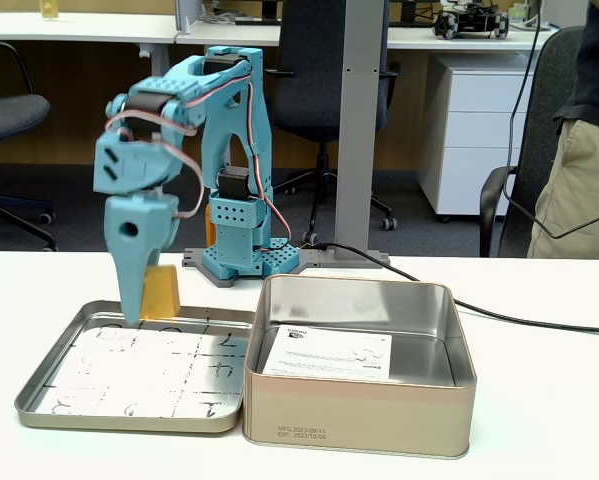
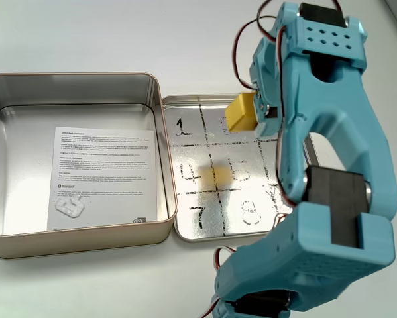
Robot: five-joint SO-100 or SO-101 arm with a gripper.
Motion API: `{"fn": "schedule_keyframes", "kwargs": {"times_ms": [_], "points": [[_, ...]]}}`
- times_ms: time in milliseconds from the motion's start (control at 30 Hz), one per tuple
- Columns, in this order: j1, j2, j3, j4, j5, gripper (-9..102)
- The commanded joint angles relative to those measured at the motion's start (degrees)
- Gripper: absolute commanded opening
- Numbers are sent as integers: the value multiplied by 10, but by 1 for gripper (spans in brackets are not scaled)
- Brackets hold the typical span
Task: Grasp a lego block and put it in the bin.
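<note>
— Well, starting at the left of the front fixed view: shallow gridded tray (image 1: 39,400), then what?

— Then the gripper (image 1: 139,312), pointing down at a slight tilt over the tray's back edge. Seems to have its jaws closed narrowly on the lego block (image 1: 162,292), one finger in front of it, the other hidden behind.

— Resting on the tray or lifted?

— Hard to tell from the front. From above, casts a blurred yellow reflection on the tray floor, so probably lifted a little.

— Handling?

— Likely light, hard and stiff, so no give under the fingers. Smooth plastic, so possibly slippery. Best pinched on two flat opposite faces, about mid-height, as appears to be the case now.

— Pointing which way?

— Sits upright, one broad flat face toward the front camera. Close to a cube, perhaps slightly taller than wide, so hardly any long axis. From above, turned a little against the grid lines. No tab clearly made out.

— And furthest right?

— Just beside the tray, the bin (image 1: 359,410): deep, open, a paper sheet and a small white piece inside.
</note>
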Motion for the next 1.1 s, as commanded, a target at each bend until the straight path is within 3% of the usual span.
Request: {"fn": "schedule_keyframes", "kwargs": {"times_ms": [0, 433, 800, 1067], "points": [[-11, 62, -48, 47, 119, 0], [-203, 127, -113, 112, 41, 0], [-355, 74, -83, 33, -80, 0], [-378, -6, -31, 27, -66, 0]]}}
